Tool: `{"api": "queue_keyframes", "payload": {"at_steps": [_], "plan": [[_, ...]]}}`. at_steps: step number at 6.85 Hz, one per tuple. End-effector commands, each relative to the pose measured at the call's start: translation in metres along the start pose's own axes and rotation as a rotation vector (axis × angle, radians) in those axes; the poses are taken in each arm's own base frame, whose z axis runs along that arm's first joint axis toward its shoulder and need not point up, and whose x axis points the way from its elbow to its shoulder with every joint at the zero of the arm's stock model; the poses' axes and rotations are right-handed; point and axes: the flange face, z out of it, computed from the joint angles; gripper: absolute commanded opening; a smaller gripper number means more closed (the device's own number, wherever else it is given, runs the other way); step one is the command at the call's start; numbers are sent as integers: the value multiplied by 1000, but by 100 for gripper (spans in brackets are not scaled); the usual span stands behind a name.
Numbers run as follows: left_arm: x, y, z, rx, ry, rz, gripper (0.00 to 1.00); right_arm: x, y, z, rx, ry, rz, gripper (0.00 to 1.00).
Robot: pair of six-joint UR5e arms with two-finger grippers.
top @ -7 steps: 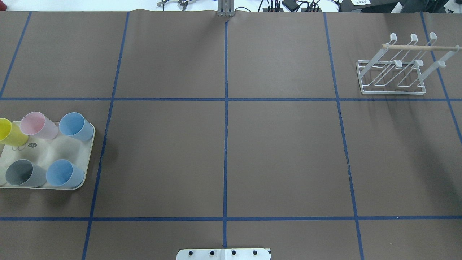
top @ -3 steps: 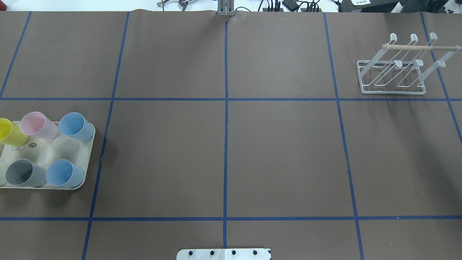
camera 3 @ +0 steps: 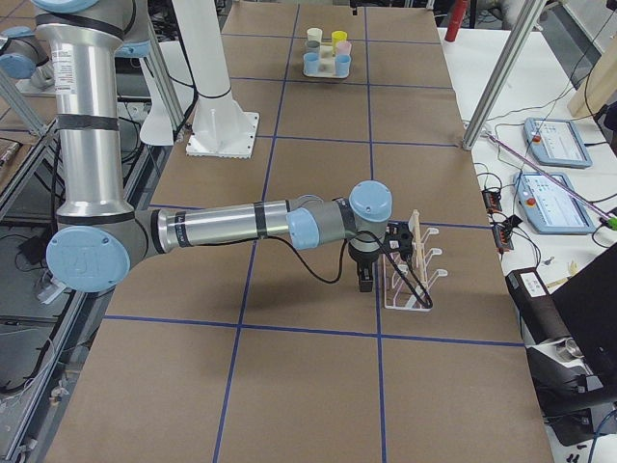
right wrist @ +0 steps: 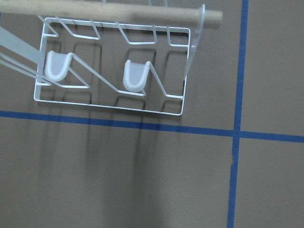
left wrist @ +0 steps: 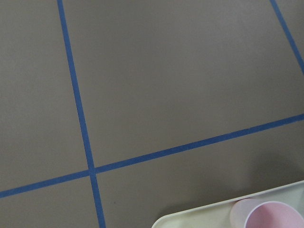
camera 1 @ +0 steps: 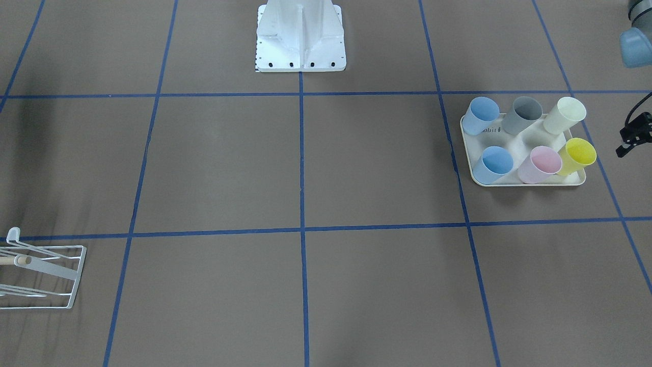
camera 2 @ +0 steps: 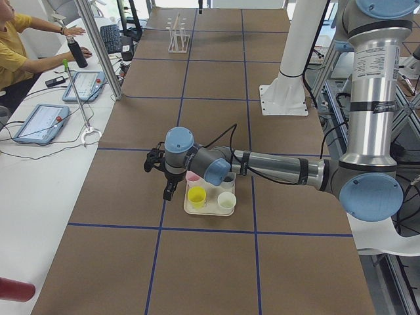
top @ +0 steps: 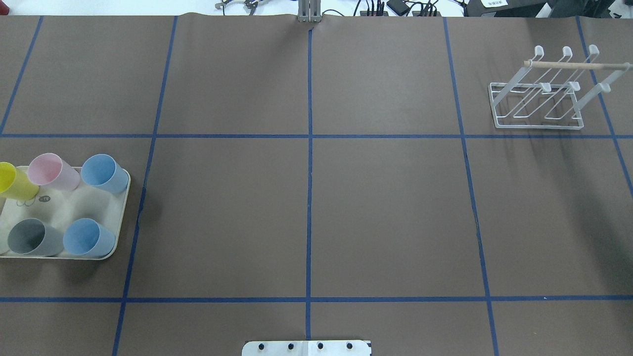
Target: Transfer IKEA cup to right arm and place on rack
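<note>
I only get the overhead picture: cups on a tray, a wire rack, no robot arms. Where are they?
Observer: The left side view shows the left arm reaching toward the tray, left gripper hanging beside it.
Visitor: And the other?
Observer: The right side view shows the right arm reaching to the rack, right gripper beside it.
Visitor: I count five cups.
Observer: Six: a cream cup sits on the tray past your picture's edge.
</note>
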Motion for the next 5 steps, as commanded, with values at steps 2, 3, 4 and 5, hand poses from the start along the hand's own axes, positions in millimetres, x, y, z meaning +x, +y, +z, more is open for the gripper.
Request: {"api": "queue_keyframes", "payload": {"at_steps": [2,3,4,5], "plan": [[5,15,52,-77,17,34,99,-5,-2,-1,17,-10,-21,100],[1,21,55,-85,13,33,99,-6,-2,-1,18,-11,-23,100],[1,31,60,-102,15,28,99,-7,-2,-2,20,-11,-23,100],[1,41,66,-121,15,27,99,-8,-2,-3,22,-12,-25,100]]}}
